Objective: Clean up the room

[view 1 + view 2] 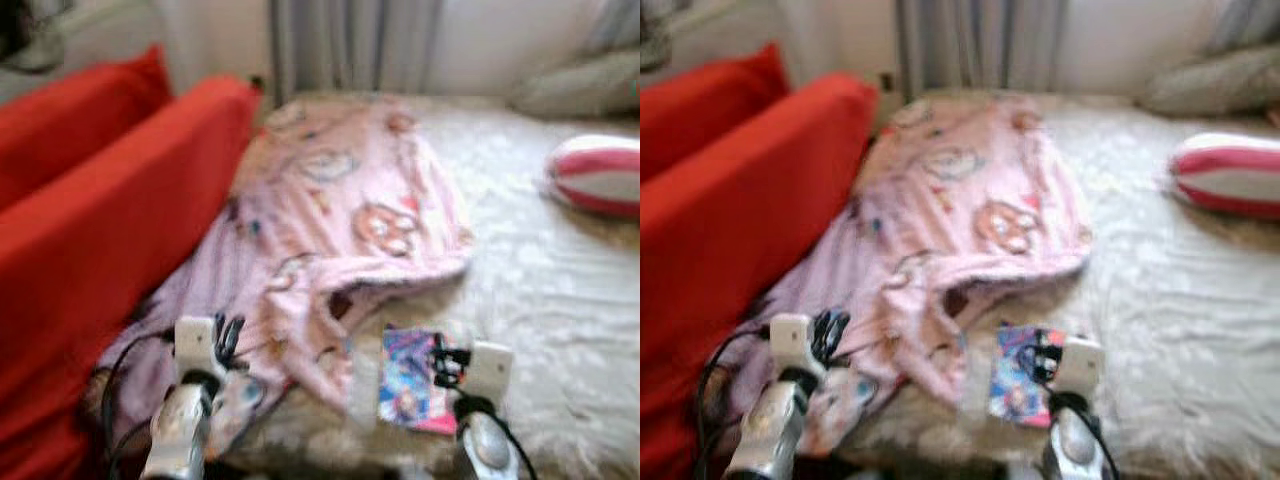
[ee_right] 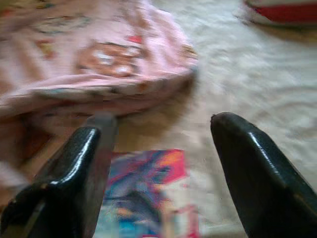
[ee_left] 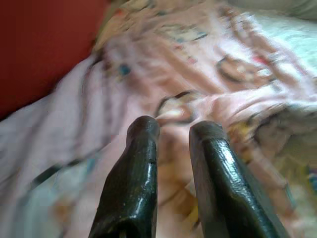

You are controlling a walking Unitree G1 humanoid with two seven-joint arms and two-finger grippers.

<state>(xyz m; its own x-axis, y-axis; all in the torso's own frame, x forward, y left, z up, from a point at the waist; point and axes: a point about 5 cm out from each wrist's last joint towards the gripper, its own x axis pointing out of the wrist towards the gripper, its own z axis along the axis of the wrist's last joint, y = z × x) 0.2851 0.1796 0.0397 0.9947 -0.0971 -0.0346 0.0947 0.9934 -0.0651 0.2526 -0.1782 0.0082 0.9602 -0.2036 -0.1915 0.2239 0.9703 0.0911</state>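
Observation:
A pink patterned blanket (image 1: 330, 230) lies crumpled across the left part of a bed with a white cover (image 1: 540, 290). A colourful booklet (image 1: 412, 380) rests flat near the bed's front edge. My left gripper (image 3: 173, 131) hovers over the blanket's near end, its fingers (image 3: 136, 163) a narrow gap apart and holding nothing. My right gripper (image 2: 163, 131) stands wide open high above the booklet (image 2: 148, 191), nothing between its fingers. In the head views both wrists (image 1: 195, 345) show at the bed's front edge.
A red sofa (image 1: 110, 210) presses against the bed's left side. A pink and white striped cushion (image 1: 598, 175) lies at the right, a grey pillow (image 1: 585, 85) behind it. Grey curtains (image 1: 350, 45) hang at the back wall.

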